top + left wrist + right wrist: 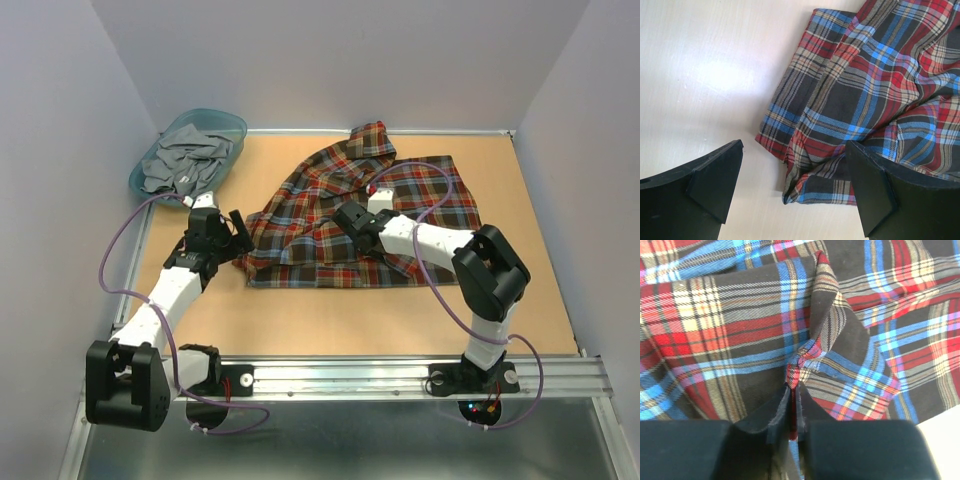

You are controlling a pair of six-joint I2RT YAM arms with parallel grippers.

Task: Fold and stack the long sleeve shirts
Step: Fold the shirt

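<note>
The plaid flannel shirt (330, 215) in red, brown, navy and yellow lies crumpled and partly folded on the middle of the table. My right gripper (352, 217) rests on the shirt's middle and is shut on a pinched fold of its cloth (799, 365). My left gripper (236, 232) is open and empty at the shirt's left edge. In the left wrist view its jaws stand wide apart over the shirt's bunched corner (810, 185), the gripper (794, 172) well above the table.
A teal plastic basket (232, 124) with grey clothes (183, 162) stands at the back left corner. Purple cables loop from both arms. A metal rail (400, 375) runs along the near edge. Grey walls close in the table.
</note>
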